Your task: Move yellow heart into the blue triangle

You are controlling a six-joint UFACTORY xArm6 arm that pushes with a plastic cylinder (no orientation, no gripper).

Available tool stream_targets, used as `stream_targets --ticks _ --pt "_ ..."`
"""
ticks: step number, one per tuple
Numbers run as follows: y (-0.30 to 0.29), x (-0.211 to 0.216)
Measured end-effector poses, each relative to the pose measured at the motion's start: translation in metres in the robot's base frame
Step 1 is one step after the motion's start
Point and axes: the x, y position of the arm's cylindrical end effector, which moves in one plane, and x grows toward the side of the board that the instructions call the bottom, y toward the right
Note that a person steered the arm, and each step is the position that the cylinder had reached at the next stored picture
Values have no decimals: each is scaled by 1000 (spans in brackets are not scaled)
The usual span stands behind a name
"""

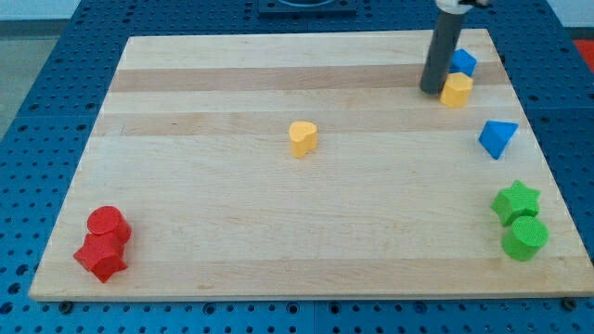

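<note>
- The wooden counter (pixel 232 232) fills most of the view, lying on a blue perforated surface (pixel 37 111).
- My tip (pixel 432 91) sits near the view's top right, at the lower end of a dark upright rod; this is a plain rod end effector with nothing to spread or pinch, and it holds nothing.
- Just to the right of my tip is a yellow block (pixel 457 90), so close that it seems to touch the rod, though I cannot be sure; its exact shape is hard to make out.
- A blue block (pixel 462 62) stands right above that yellow block, towards the view's top, partly behind the rod's right side.
- The yellow heart (pixel 303 137) lies alone near the middle of the counter, well apart from my tip and down to its left.
- The blue triangle (pixel 497 138) lies by the right edge, well to the right of the yellow heart and below my tip.
- A green star (pixel 516 200) and a green cylinder (pixel 525 237) stand touching at the lower right.
- A red cylinder (pixel 108 223) and a red star-like block (pixel 100 256) sit together at the lower left.
</note>
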Motion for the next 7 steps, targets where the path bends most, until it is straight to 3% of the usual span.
stream_targets --ticks 3,4,7 --pt "8 2" --pt "-15 2" --pt "-176 2"
